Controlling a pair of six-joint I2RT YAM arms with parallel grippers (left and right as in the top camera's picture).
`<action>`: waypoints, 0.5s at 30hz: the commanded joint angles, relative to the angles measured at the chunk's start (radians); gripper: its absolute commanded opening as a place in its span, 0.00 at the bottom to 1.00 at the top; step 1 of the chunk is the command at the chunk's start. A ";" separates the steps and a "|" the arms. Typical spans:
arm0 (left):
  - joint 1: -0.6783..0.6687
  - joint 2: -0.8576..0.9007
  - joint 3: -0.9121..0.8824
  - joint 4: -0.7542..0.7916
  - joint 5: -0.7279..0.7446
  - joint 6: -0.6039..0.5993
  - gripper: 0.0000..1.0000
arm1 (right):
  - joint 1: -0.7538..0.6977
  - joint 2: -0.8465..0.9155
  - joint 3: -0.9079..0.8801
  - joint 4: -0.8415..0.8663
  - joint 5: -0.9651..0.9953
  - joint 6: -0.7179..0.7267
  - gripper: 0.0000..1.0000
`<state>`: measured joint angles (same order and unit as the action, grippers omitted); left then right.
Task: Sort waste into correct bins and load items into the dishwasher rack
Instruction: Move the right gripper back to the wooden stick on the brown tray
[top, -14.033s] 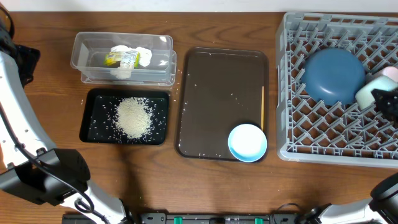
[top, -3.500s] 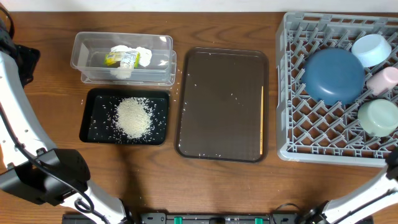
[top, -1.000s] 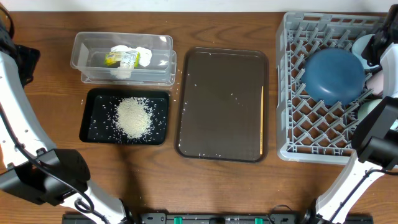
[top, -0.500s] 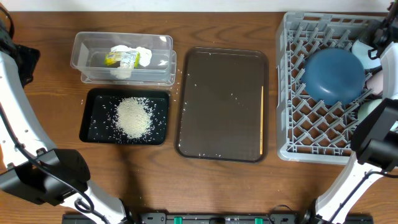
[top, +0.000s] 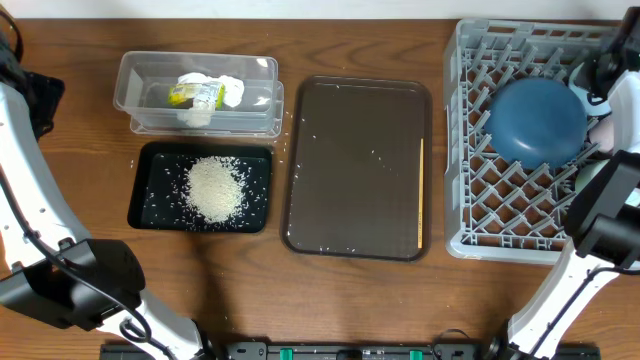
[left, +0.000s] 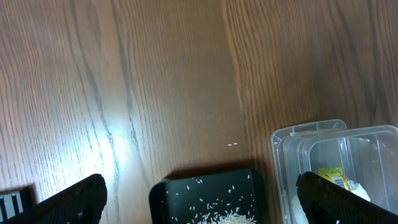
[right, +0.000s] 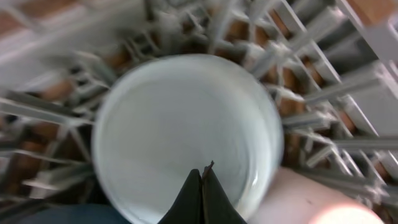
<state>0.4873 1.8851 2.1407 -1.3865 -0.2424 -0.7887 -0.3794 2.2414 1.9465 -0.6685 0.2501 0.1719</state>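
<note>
Right gripper (right: 203, 186) pinched closed, empty, tips over the light blue bowl (right: 180, 124) in the dishwasher rack (right: 348, 93) (contact unclear). Left gripper (left: 200, 190) wide open above the black tray (left: 163, 198).

1. You are at a robot test bench: a white robot arm (top: 28, 190) rises along the left edge.
2. Its wooden table (top: 350, 300) carries kitchen props: grey dish rack (top: 500, 245) at right, brown tray (top: 350, 200) centre.

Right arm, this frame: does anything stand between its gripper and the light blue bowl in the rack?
Nothing visible does. In the right wrist view the shut right gripper points straight into the light blue bowl, with only the bowl's bare inside ahead of it. The pink cup lies beside the bowl, off that line.
</note>
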 joint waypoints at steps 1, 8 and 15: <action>0.000 0.006 0.003 -0.003 -0.013 -0.002 1.00 | -0.030 0.008 0.002 -0.034 0.112 0.076 0.01; 0.000 0.006 0.003 -0.003 -0.013 -0.002 1.00 | -0.022 -0.031 0.003 -0.053 0.274 0.074 0.01; 0.000 0.006 0.003 -0.003 -0.013 -0.002 1.00 | 0.035 -0.179 0.003 -0.019 0.104 0.075 0.01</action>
<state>0.4873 1.8851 2.1407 -1.3865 -0.2428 -0.7887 -0.3813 2.1921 1.9430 -0.6960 0.4397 0.2287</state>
